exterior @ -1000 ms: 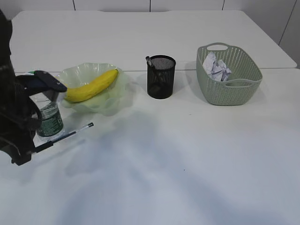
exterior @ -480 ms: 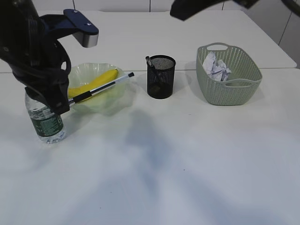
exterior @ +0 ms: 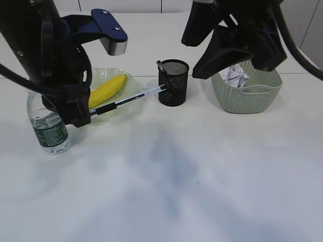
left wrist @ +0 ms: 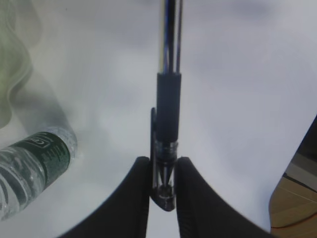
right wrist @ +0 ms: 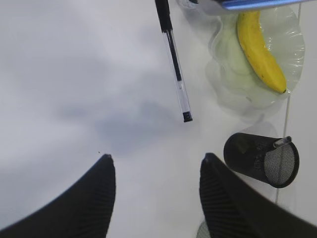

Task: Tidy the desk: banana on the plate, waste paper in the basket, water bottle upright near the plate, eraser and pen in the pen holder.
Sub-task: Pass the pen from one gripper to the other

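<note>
The left gripper (left wrist: 163, 173) has its jaws pinched on the pen (exterior: 126, 100), held in the air, far end just short of the pen holder (exterior: 173, 82). Come in too low and it could knock the holder over. Right gripper (right wrist: 156, 163) hangs open, empty. Banana (exterior: 107, 89) on the plate (exterior: 128, 83), paper (exterior: 234, 74) in the basket (exterior: 247, 98), bottle (exterior: 48, 126) upright beside the plate.

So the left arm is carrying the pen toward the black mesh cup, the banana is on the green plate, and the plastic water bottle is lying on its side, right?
Not quite: the clear plastic water bottle stands upright beside the pale green wavy plate, as the exterior view shows. The rest holds: the left gripper pinches the black-and-clear pen, pointed toward the black mesh pen holder, and the yellow banana lies on the plate.
</note>
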